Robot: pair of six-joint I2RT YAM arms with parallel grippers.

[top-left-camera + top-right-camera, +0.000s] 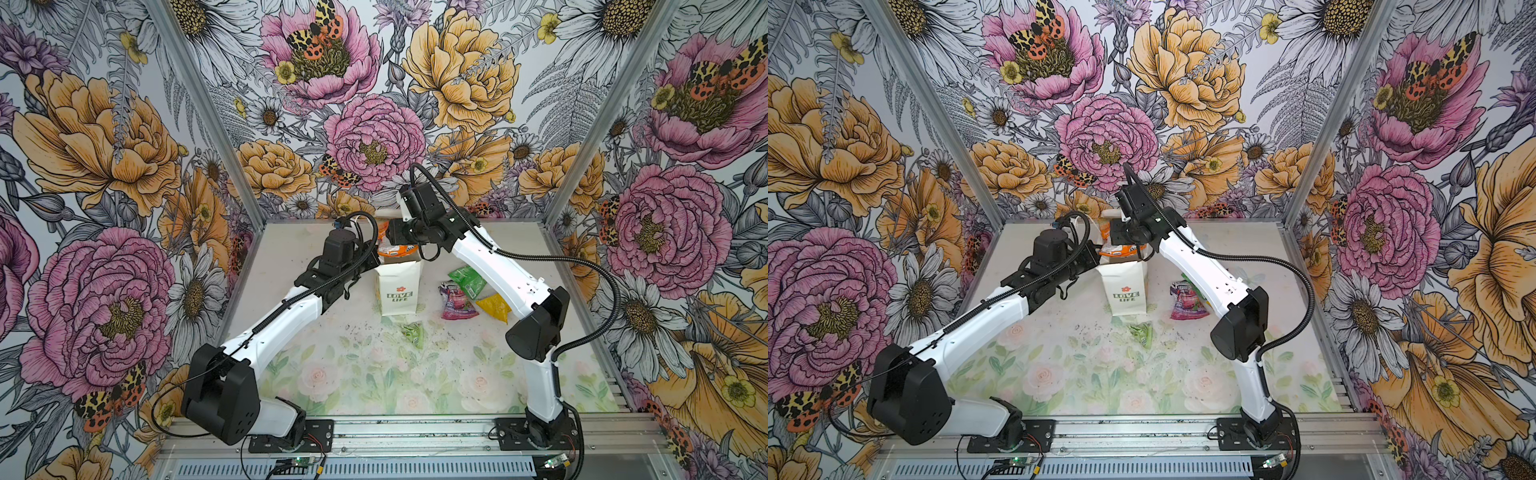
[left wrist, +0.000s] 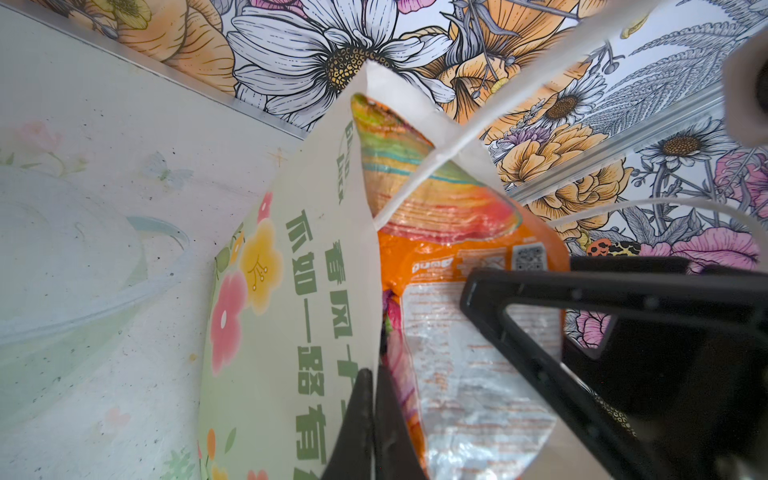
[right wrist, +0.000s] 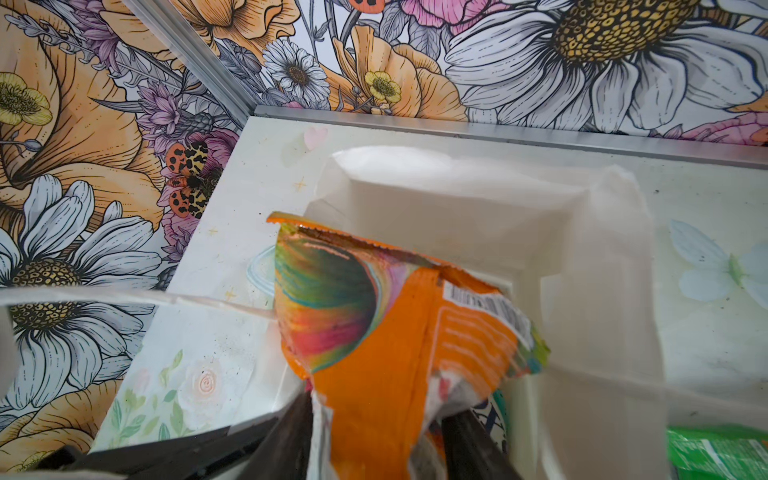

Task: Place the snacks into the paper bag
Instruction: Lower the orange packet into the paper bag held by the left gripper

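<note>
At the far middle of the desk point(image 1: 374, 374) the paper bag point(image 1: 399, 291) stands upright with its mouth open and its narrow "LOVE LIFE" side facing near. The left arm reaches it from the left and the right arm leans over it from the right.

The coming move turns on the orange packet point(image 1: 392, 250), which sits at the bag's mouth straight below the right pincer point(image 3: 376, 415). Its long axis runs steeply down into the opening, with the upper end poking above the rim, so it probably only has to drop. In the right wrist view the black fingers stand apart on either side of the packet. Whether they grip it or merely flank it cannot be told.

The left pincer point(image 2: 374, 386) is pressed together on the bag's left wall at the rim, likely to steady the mouth, and a white cord handle point(image 2: 478, 124) crosses above.

Inside the bag, the white floor shows bare at the far end. Something teal and white lies under the orange packet, too hidden to name.

Four snacks lie loose on the desk. The green packet point(image 1: 467, 280), the purple-pink packet point(image 1: 457, 305) and the yellow packet point(image 1: 494, 308) cluster right of the bag, nearer the right arm. The small pale green packet point(image 1: 413, 332) lies just near of the bag.
</note>
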